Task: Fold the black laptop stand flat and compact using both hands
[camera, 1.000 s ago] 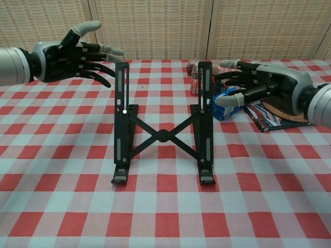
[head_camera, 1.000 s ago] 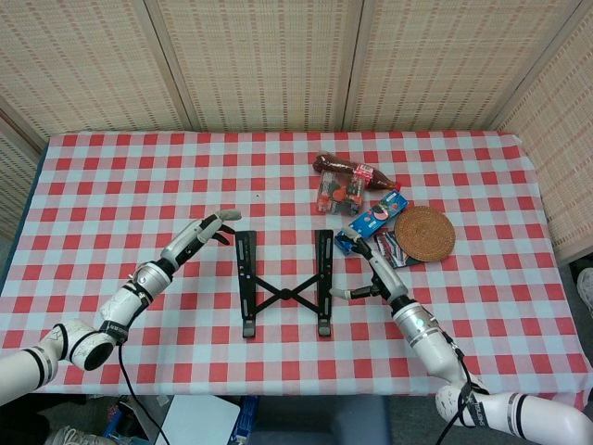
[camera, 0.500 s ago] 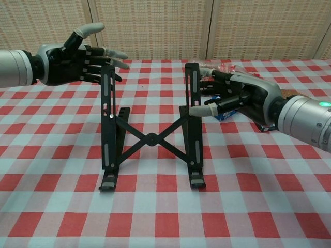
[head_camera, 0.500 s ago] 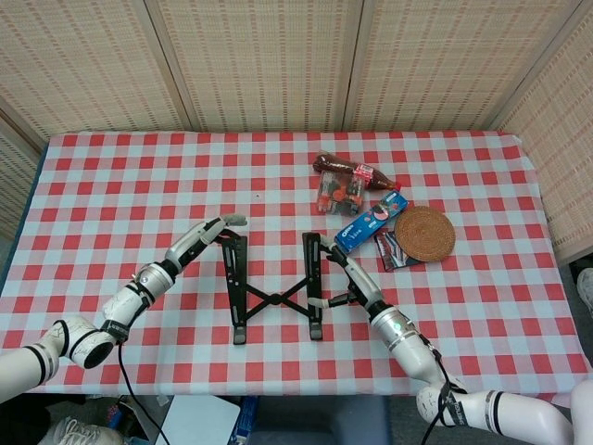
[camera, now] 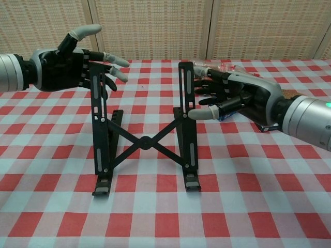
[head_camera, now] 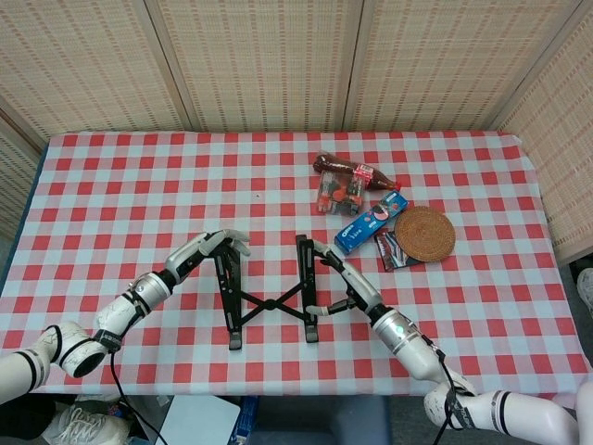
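The left hand (camera: 72, 64), fingers spread and holding nothing, reaches behind the top of the left rail of the black metal laptop stand (camera: 142, 137), which sits on the red-and-white checked tablecloth (camera: 46, 170). The right hand (camera: 232, 95), spread wider, pushes the stand's other rail. With neither hand gripping, I'd worry uneven pressure could slide or tip it. The stand is half raised, rails upright, crossed struts spanning between them.

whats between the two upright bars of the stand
Only the laptop stand's own crossed links, meeting at a central pivot; behind them bare checked tablecloth. The chest view shows it best.
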{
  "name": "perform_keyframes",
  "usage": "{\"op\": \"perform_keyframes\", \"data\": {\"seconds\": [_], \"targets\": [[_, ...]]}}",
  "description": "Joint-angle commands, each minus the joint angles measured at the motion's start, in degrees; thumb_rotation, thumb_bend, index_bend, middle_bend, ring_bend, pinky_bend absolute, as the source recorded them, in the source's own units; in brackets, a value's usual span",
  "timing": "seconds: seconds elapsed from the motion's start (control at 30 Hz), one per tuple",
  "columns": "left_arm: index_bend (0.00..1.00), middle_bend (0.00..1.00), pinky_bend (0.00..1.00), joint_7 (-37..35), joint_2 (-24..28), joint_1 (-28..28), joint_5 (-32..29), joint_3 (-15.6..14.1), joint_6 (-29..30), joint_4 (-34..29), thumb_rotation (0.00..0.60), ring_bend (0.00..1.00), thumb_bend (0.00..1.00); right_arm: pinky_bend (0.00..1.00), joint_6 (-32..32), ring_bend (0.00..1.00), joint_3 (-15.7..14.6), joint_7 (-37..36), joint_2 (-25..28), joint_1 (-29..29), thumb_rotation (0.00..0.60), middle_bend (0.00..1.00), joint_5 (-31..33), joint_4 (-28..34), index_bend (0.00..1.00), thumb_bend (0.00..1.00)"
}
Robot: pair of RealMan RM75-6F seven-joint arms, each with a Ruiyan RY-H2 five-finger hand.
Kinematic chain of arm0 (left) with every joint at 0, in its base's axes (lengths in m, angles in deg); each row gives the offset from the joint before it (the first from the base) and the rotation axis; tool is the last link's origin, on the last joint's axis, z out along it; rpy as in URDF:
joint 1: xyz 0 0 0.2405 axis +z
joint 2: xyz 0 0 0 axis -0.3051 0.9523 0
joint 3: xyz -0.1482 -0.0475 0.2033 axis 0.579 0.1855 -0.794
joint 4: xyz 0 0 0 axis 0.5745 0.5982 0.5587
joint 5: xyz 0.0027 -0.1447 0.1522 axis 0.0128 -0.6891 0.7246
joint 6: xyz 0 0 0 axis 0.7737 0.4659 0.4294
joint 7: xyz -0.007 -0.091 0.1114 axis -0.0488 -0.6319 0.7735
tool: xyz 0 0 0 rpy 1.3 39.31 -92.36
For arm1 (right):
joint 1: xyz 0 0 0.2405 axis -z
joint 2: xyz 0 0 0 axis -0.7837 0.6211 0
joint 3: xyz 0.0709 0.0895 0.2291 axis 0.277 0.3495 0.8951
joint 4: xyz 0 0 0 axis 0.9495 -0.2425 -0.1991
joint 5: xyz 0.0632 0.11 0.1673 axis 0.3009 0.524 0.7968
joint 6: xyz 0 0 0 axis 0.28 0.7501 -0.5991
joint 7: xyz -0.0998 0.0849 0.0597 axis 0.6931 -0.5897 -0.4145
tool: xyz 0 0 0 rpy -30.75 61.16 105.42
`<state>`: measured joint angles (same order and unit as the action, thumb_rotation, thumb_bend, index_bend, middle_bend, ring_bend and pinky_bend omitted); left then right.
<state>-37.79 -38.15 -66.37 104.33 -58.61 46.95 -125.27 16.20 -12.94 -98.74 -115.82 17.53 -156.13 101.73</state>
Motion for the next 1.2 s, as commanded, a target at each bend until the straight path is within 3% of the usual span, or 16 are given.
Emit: {"op": "perform_keyframes", "data": {"seconds": [0.03, 0.23, 0.63, 0.93, 1.2], "targets": [[0.29, 0.42, 0.52, -2.9, 1.9, 0.1, 3.4, -2.2, 2.6, -1.4, 0.087, 0.45, 0.23, 0.07, -2.0, 0.02, -2.2, -3.5, 1.6, 0.3, 0.600, 0.10, -5.2, -0.4, 0.03, 0.03], [0.30, 0.43, 0.52, -6.4, 5.2, 0.7, 9.3, -6.3, 8.6, -3.7, 0.086, 0.45, 0.23, 0.07, -6.6, 0.02, -5.7, -7.2, 4.0, 1.4, 0.600, 0.12, -11.6, 0.1, 0.03, 0.03], [0.30, 0.43, 0.52, -5.8, 10.8, 1.2, 17.3, -13.6, 17.9, -7.7, 0.094, 0.45, 0.23, 0.07, -12.6, 0.02, -12.7, -8.7, 9.7, 2.0, 0.600, 0.12, -20.0, 3.3, 0.03, 0.03], [0.31, 0.43, 0.52, -2.6, 12.8, 1.2, 19.1, -16.7, 20.8, -9.6, 0.090, 0.45, 0.23, 0.07, -13.9, 0.02, -12.6, -8.2, 10.3, 0.5, 0.600, 0.12, -19.9, 3.3, 0.03, 0.03], [0.31, 0.43, 0.52, -1.2, 13.4, 0.7, 18.8, -18.3, 21.5, -10.5, 0.090, 0.45, 0.23, 0.07, -13.7, 0.03, -11.7, -9.2, 7.4, -1.4, 0.600, 0.14, -18.3, 1.5, 0.03, 0.03]]}}
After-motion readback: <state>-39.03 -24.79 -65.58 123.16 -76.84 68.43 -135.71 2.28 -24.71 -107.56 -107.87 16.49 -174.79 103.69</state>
